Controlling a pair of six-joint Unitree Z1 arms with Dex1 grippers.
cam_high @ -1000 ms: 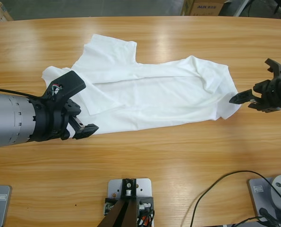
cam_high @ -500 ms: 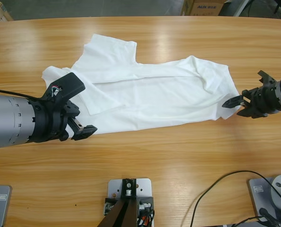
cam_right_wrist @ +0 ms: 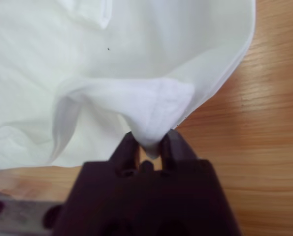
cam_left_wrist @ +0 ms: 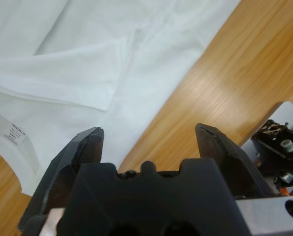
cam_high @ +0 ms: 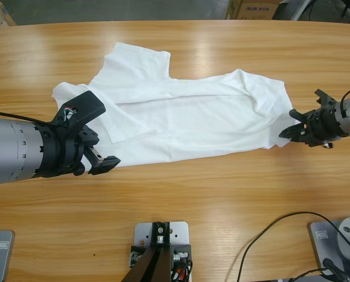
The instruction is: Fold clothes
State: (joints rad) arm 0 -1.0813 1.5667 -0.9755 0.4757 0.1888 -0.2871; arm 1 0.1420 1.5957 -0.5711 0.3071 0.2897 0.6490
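The clothes are one white T-shirt [cam_high: 186, 114], lying crumpled across the middle of the wooden table [cam_high: 222, 194]. My right gripper [cam_high: 289, 130] is at the shirt's right edge, shut on a pinched fold of the fabric [cam_right_wrist: 151, 105]; in the right wrist view the cloth rises from between the jaws of this gripper [cam_right_wrist: 150, 145]. My left gripper [cam_high: 101, 151] hovers open at the shirt's front left edge. In the left wrist view that gripper [cam_left_wrist: 148, 135] holds nothing, and the shirt [cam_left_wrist: 87, 64] lies beyond it, with the collar and its neck label [cam_left_wrist: 16, 132] at the left.
A black cable [cam_high: 269, 232] loops over the table's front right. Cardboard boxes [cam_high: 254, 8] stand beyond the far edge. Bare wood runs along the front of the table and to the far left and right of the shirt.
The right gripper moved in to the shirt's right edge and shut on the cloth. The left arm has hardly moved.
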